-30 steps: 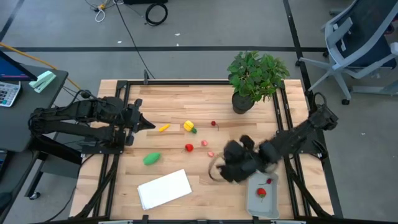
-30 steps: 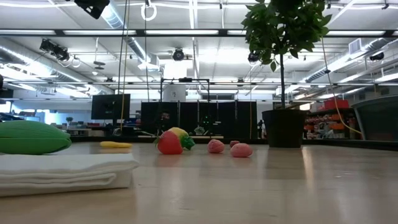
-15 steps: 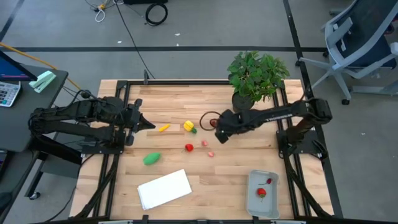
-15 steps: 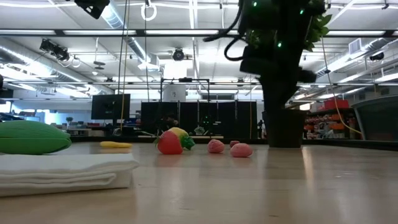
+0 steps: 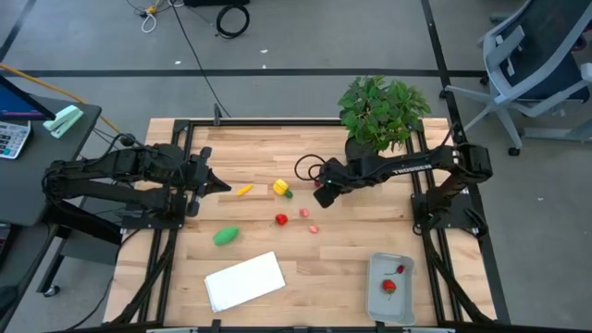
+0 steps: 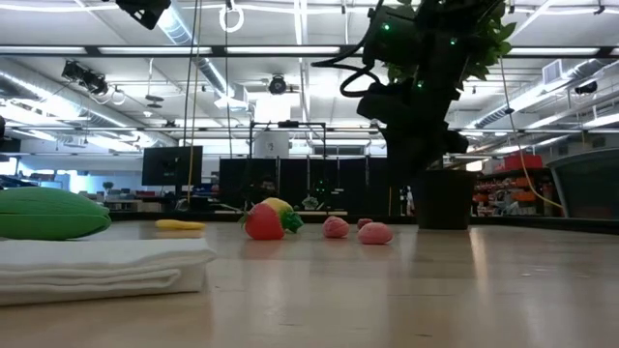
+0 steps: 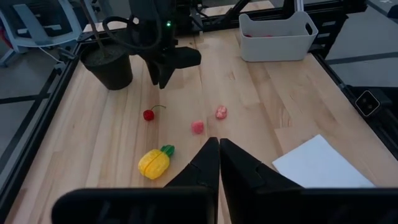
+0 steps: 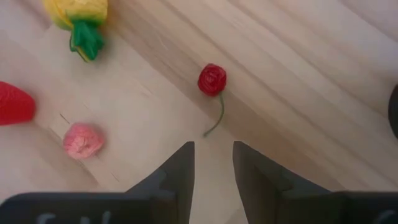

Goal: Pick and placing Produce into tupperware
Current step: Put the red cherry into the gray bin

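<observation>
**Right gripper over the little cherry**

Hanging above the wooden slat worktop near its far edge, the right gripper (image 5: 319,195) has its two flat dark fingers parted a little with nothing between them. Just ahead of the fingers lies the cherry (image 8: 212,79), a round red bead with a thin curved green stem. Close by sit a bumpy pink piece (image 8: 83,141), a glossy red strawberry (image 8: 13,103) and a ribbed yellow piece with a green leafy top (image 8: 79,11). A smooth green oval (image 5: 226,237) lies toward the left edge, a slim yellow piece (image 5: 243,191) farther back. The tupperware (image 5: 391,308), a shallow pale plastic tray with rounded corners, sits at the near right corner with a red piece inside. The left gripper (image 7: 219,148) waits by the left edge, fingers pressed together, empty. A flat white sheet (image 5: 244,281) lies near the front edge
</observation>
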Tool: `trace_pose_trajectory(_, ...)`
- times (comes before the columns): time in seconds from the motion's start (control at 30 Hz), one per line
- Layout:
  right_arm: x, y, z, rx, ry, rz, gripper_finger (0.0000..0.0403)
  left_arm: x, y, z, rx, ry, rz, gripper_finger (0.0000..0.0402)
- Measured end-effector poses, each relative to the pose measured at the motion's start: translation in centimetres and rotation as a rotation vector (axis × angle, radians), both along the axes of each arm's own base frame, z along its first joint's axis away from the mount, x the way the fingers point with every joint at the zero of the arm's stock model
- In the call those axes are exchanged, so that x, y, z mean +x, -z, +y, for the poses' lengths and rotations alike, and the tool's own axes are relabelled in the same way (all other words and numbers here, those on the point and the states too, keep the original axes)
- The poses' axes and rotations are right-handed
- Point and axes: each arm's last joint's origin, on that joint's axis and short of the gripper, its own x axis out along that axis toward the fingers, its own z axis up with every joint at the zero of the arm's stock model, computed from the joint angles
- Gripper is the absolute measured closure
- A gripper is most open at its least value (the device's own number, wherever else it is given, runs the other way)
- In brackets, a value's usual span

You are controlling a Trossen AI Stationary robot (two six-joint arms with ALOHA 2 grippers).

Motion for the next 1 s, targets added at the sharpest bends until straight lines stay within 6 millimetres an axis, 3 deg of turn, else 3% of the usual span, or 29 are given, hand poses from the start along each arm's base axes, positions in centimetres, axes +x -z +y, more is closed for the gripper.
trace_pose_trajectory(0.33, 0.6, 0.1, -0.1, -0.037, -0.032, -0.038, 0.0273, 0.0, 0.0, 0.0, 0.0, 0.0, 0.0, 0.0384)
trace_pose_trajectory(0.8, 2.1, 5.7, -0.2, -0.045, -0.028, 0.109, 0.0272, 0.0, 0.0, 0.0, 0.0, 0.0, 0.0, 0.0385)
trace_pose_trajectory(1.0, 2.2, 5.9, -0.5, -0.094, -0.005, 0.109, 0.0272, 0.0, 0.0, 0.0, 0.0, 0.0, 0.0, 0.0391)
